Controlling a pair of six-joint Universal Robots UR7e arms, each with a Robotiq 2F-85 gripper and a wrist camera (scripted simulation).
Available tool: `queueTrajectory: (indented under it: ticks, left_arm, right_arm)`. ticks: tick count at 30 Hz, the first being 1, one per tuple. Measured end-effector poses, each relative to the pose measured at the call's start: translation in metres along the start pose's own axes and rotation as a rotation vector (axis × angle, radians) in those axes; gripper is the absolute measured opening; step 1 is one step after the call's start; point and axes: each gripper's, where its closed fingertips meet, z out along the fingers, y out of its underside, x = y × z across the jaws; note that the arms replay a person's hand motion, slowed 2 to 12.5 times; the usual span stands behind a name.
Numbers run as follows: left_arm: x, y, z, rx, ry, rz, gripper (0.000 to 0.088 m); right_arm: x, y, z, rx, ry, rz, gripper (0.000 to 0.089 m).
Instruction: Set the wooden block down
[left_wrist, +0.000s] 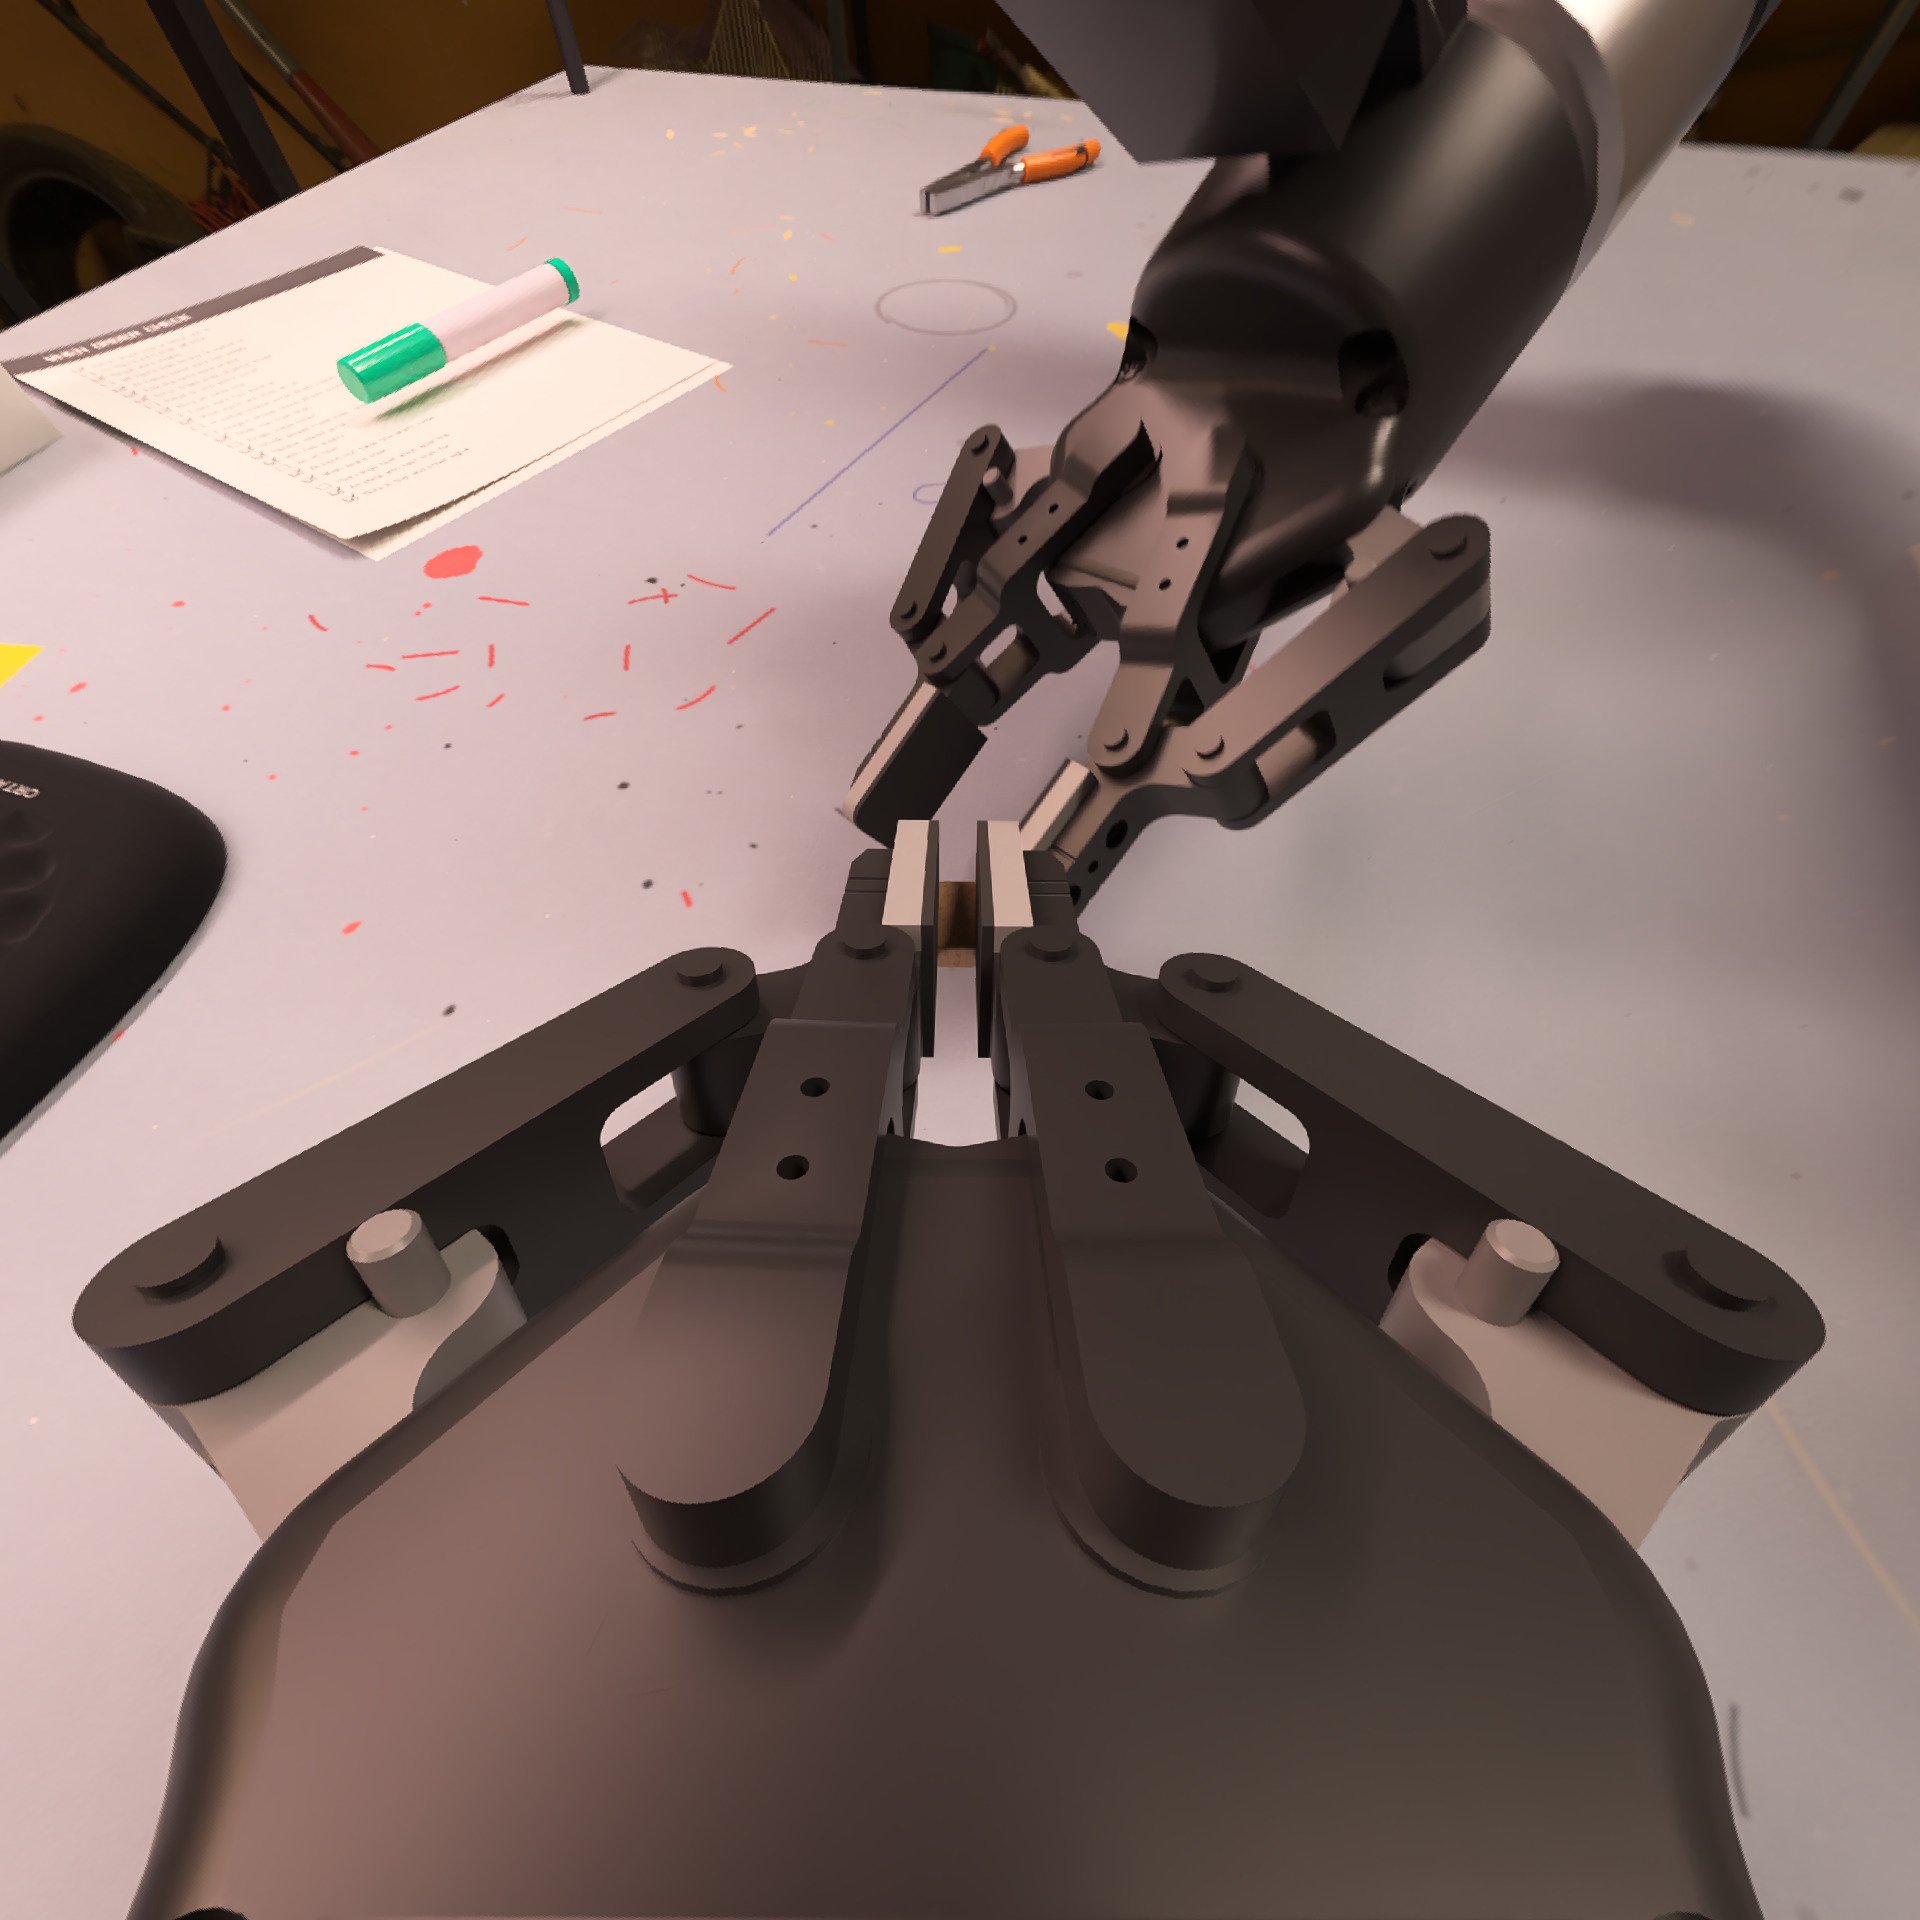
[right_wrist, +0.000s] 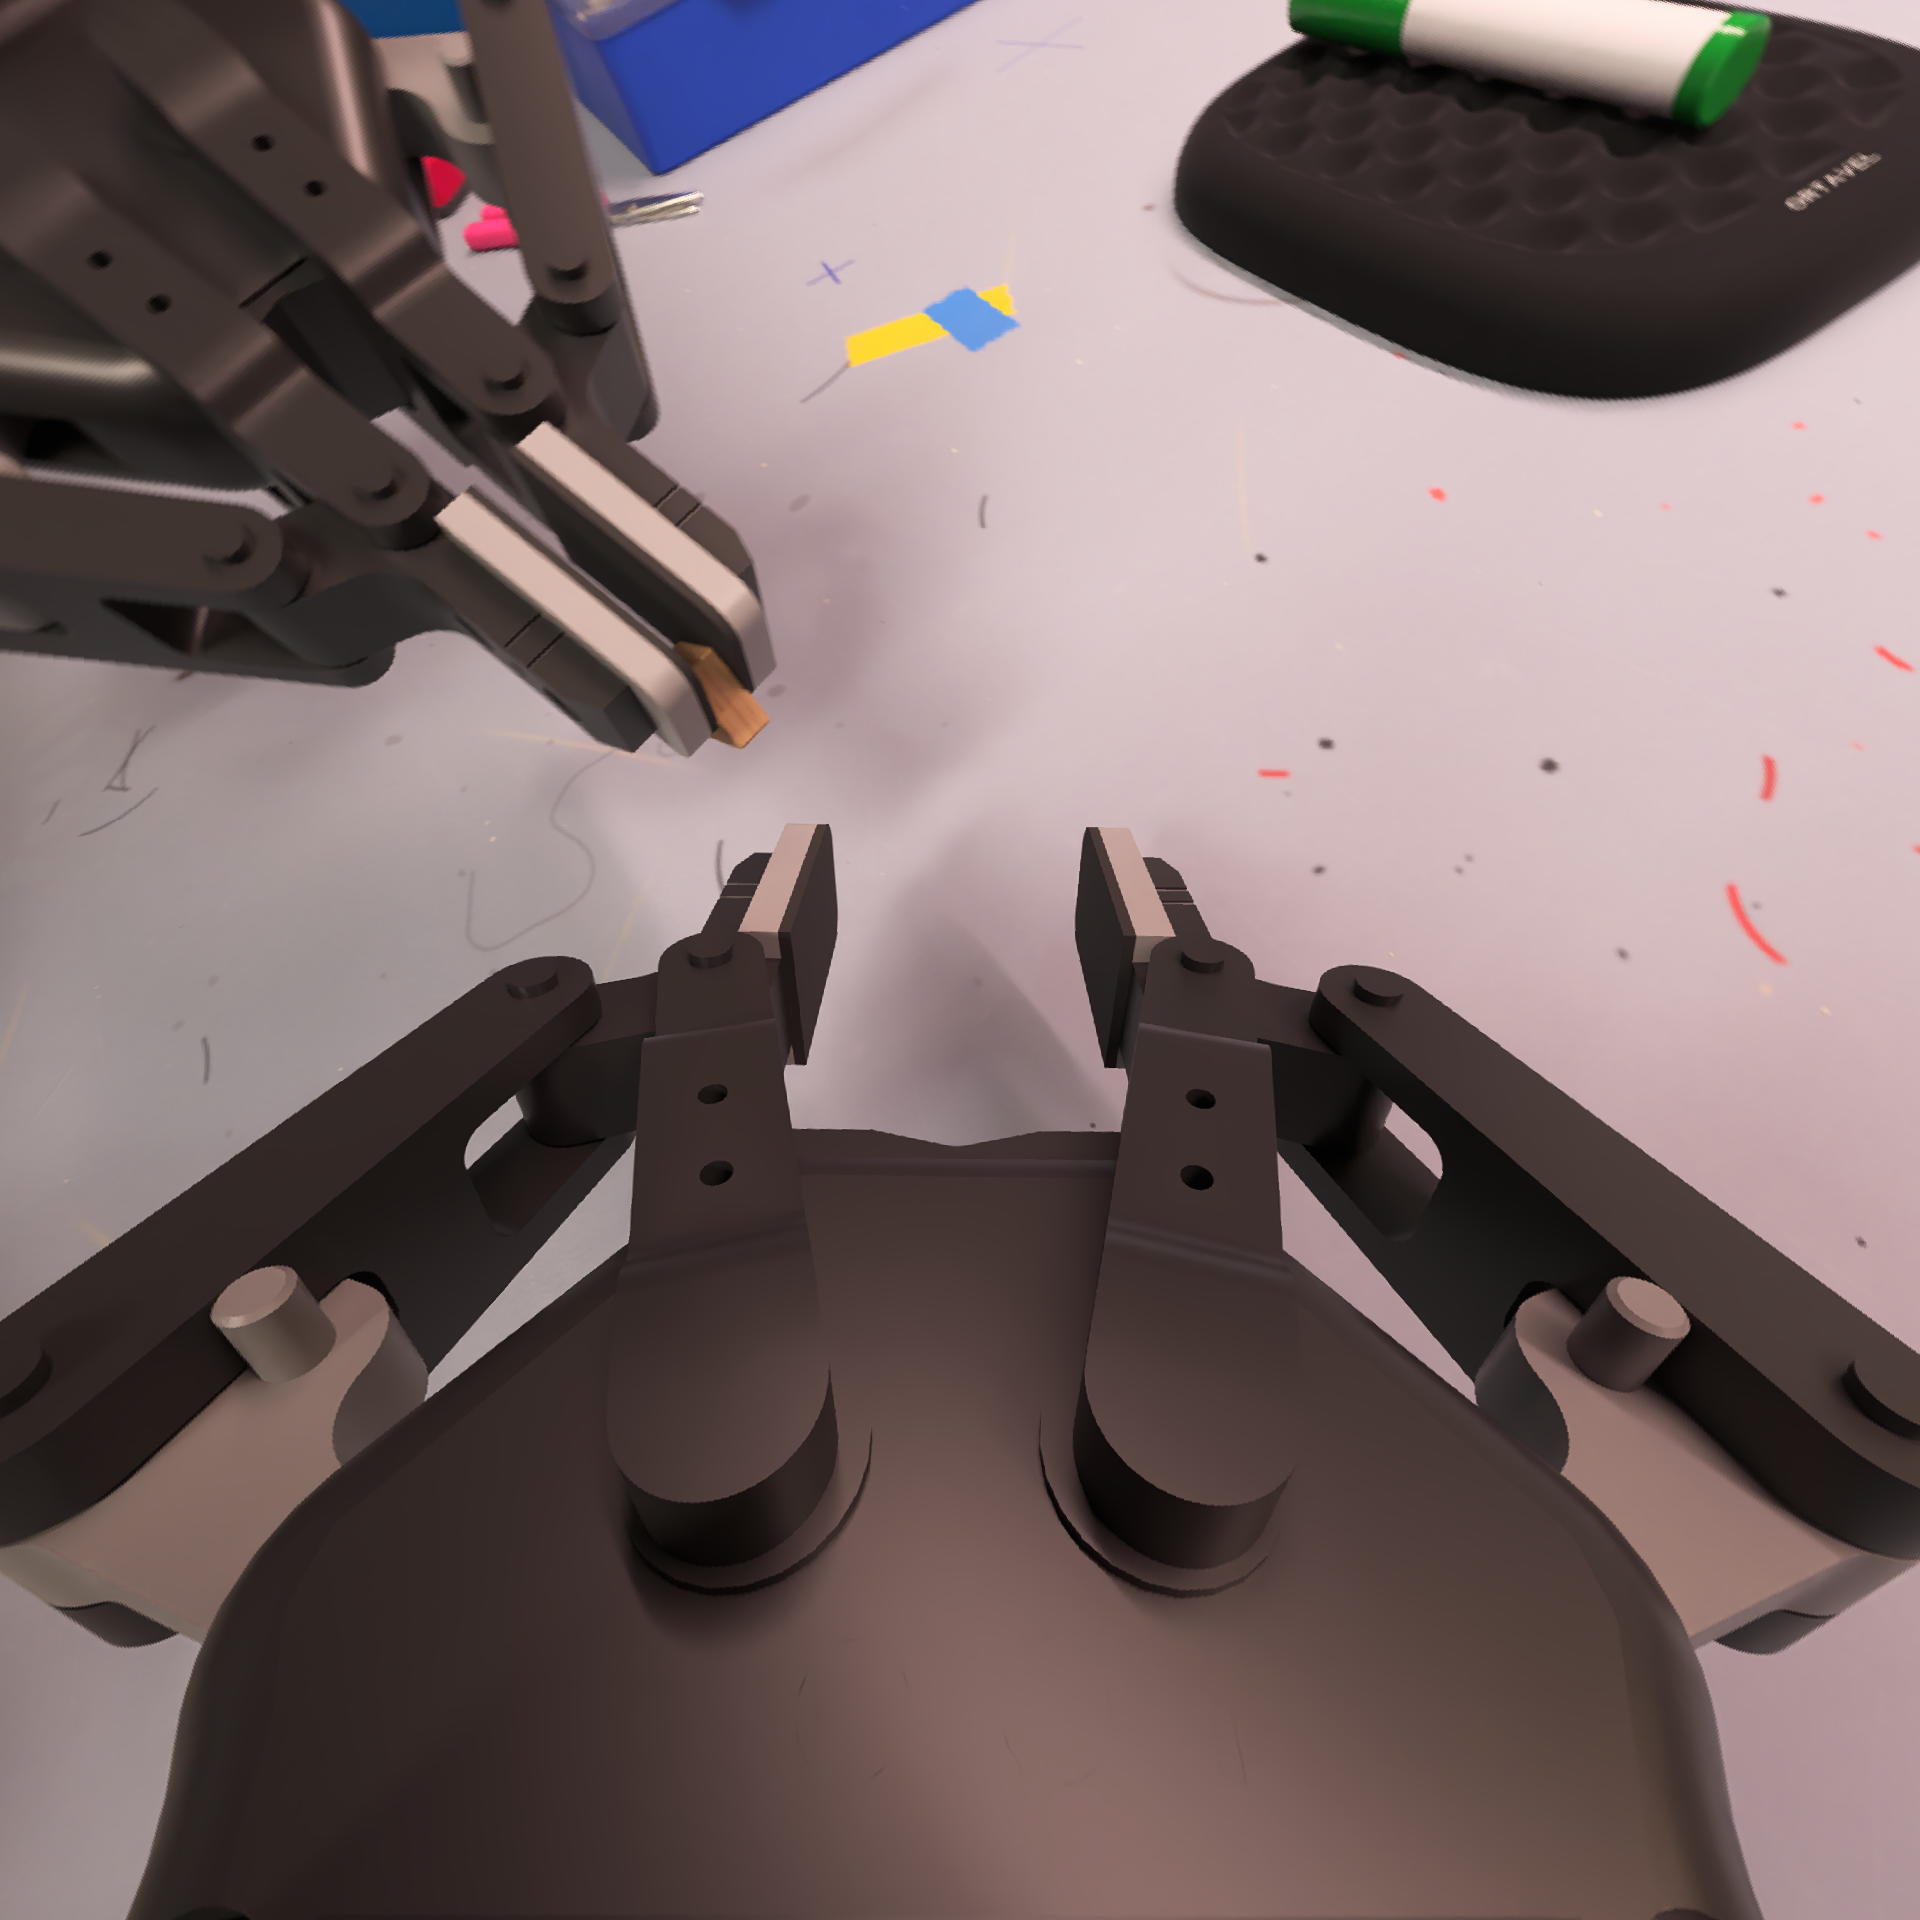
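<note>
Table (left_wrist: 1558, 987); pliers (left_wrist: 1003, 169) left view only

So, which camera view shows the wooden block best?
The right wrist view: the wooden block sticks out sideways from the left gripper, clearly lit. In the left wrist view only a brown sliver shows between that gripper's fingers.

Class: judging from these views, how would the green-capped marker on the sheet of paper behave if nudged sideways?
The marker is a smooth cylinder lying on its side, so it would probably roll. It looks rigid. The paper beneath might slide with it.
</note>
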Motion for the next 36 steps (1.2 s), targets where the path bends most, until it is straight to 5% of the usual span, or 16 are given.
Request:
queueTrajectory:
  ticks: [3,8,11,27,36]
  left_arm:
    - [-0.003,-0.003,-0.003,0.015,0.016,-0.042,0.0063]
    - [-0.013,0.004,-0.003,-0.009,-0.016,-0.050,0.0063]
    - [-0.019,0.013,-0.002,-0.046,-0.052,-0.027,0.0063]
    - [-0.031,0.058,0.011,-0.304,-0.171,0.187,0.0062]
    - [-0.027,0.063,0.019,-0.328,-0.140,0.217,0.0063]
  right_arm:
    - [-0.008,-0.003,0.001,0.013,-0.043,-0.021,0.0380]
    - [-0.017,-0.001,0.000,0.000,-0.104,-0.003,0.0099]
    - [-0.014,0.003,0.000,-0.009,-0.096,0.038,0.0026]
    - [-0.008,0.020,-0.007,-0.082,-0.102,0.189,0.0012]
    - [-0.001,0.029,-0.013,-0.118,-0.060,0.202,0.0015]
